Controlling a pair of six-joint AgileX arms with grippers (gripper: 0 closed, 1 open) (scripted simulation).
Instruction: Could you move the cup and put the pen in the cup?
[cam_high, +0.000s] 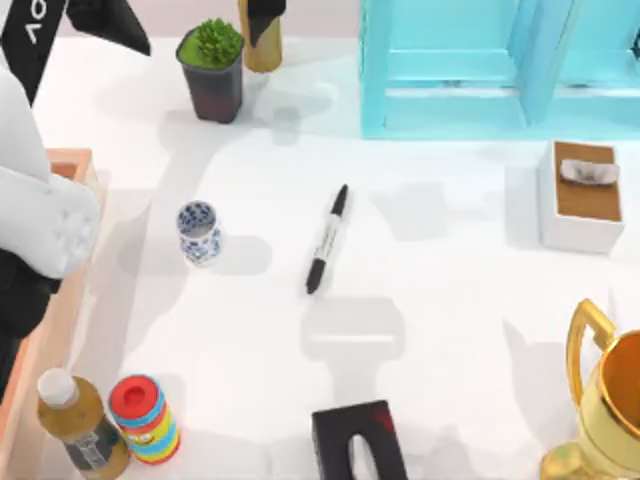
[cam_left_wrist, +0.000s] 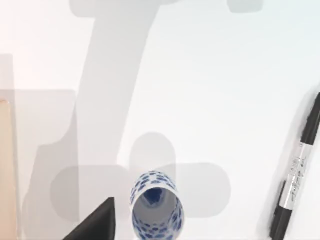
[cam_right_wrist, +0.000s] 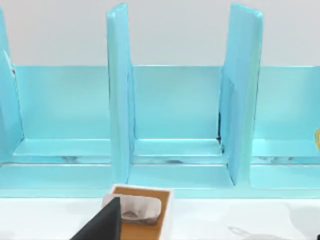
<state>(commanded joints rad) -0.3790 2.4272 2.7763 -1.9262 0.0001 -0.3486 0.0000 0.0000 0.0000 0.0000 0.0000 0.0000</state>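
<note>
The cup is small and white with blue patterning. It stands upright on the left half of the white table, and the left wrist view looks into its mouth. The pen is black with a grey-white label. It lies flat near the table's middle, right of the cup and apart from it, and it also lies along the edge of the left wrist view. My left arm hangs over the table's left edge. One dark finger of its gripper shows beside the cup, not touching it. A finger of the right gripper shows facing the blue shelf.
A potted plant and a blue shelf stand at the back. A white box sits at the right and a gold trophy at the front right. A bottle, a red-topped striped cylinder and a black box line the front.
</note>
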